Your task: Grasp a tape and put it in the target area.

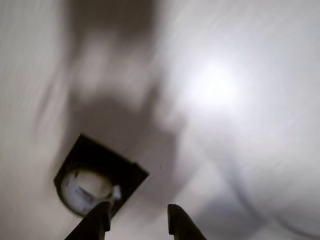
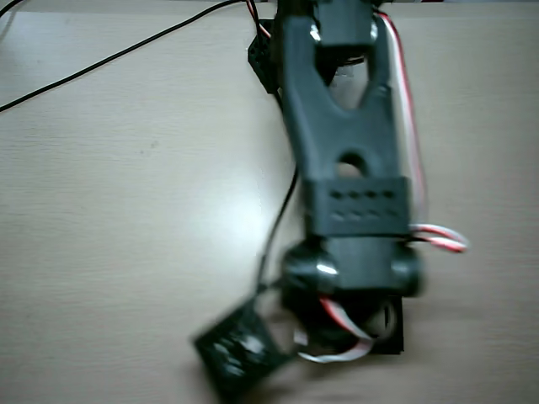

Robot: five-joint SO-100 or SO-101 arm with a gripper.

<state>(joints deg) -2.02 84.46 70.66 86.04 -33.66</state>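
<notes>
In the wrist view a white tape roll (image 1: 84, 191) lies flat on a black square patch (image 1: 107, 164) on the pale table, at the lower left. My gripper (image 1: 139, 212) enters from the bottom edge, open and empty. Its left fingertip (image 1: 101, 212) overlaps the right edge of the roll in the picture; I cannot tell if they touch. The view is blurred. In the overhead view the arm (image 2: 349, 168) reaches down the frame and covers most of the black patch (image 2: 396, 341); the fingers are hidden under the wrist.
A black cable (image 2: 101, 61) runs across the table's upper left in the overhead view. Red and white wires (image 2: 438, 236) loop off the arm's right side. The black wrist camera block (image 2: 237, 353) sticks out at the lower left. The table is pale wood.
</notes>
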